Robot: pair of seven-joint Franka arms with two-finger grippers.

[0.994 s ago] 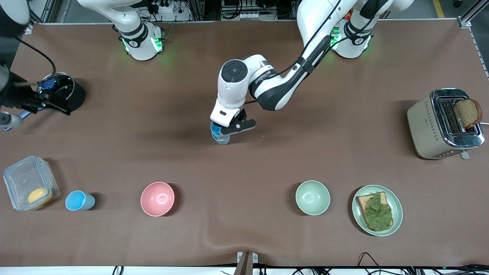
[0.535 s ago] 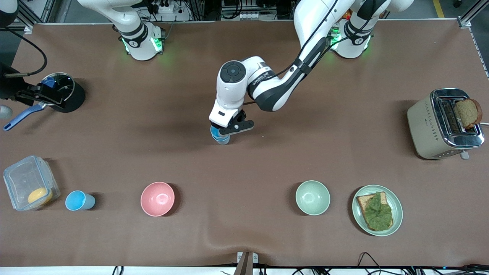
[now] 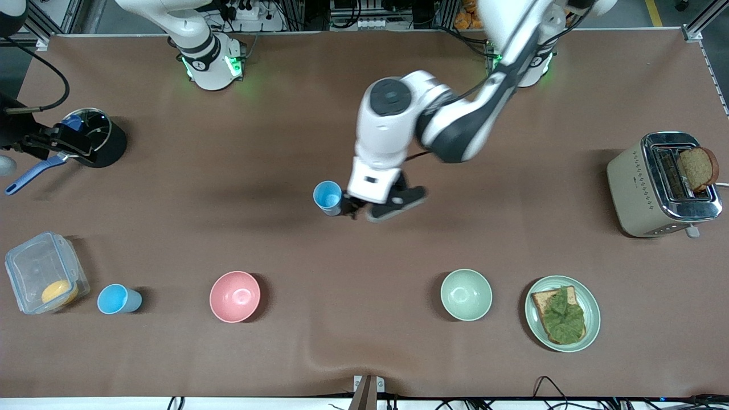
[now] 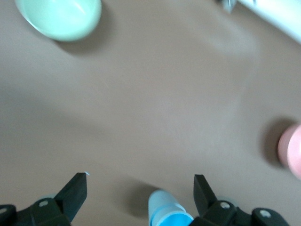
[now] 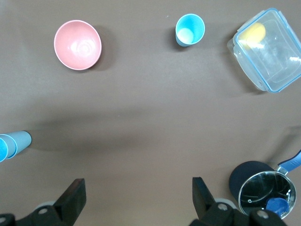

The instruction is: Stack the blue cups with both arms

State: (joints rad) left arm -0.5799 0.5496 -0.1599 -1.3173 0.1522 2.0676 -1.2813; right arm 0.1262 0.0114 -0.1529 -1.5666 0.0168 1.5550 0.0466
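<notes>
Two blue cups (image 3: 328,197), nested one in the other, stand upright in the middle of the table; they also show in the left wrist view (image 4: 167,213) and the right wrist view (image 5: 10,144). My left gripper (image 3: 356,212) (image 4: 139,188) hangs open just above and beside the stack, holding nothing. A single blue cup (image 3: 118,299) (image 5: 189,29) stands nearer the front camera at the right arm's end, beside a clear container. My right gripper (image 3: 60,142) (image 5: 138,197) waits open and empty, high up beside the black pot.
A pink bowl (image 3: 234,296) and a pale green bowl (image 3: 466,294) sit nearer the front camera. A plate (image 3: 592,302) with toast and lettuce and a toaster (image 3: 655,188) are at the left arm's end. A clear container (image 3: 34,262) and black pot (image 3: 108,145) are at the right arm's end.
The left gripper has opened, let go of the nested cups, risen and shifted toward the left arm's end. The right gripper pulled back a little toward the table's edge.
</notes>
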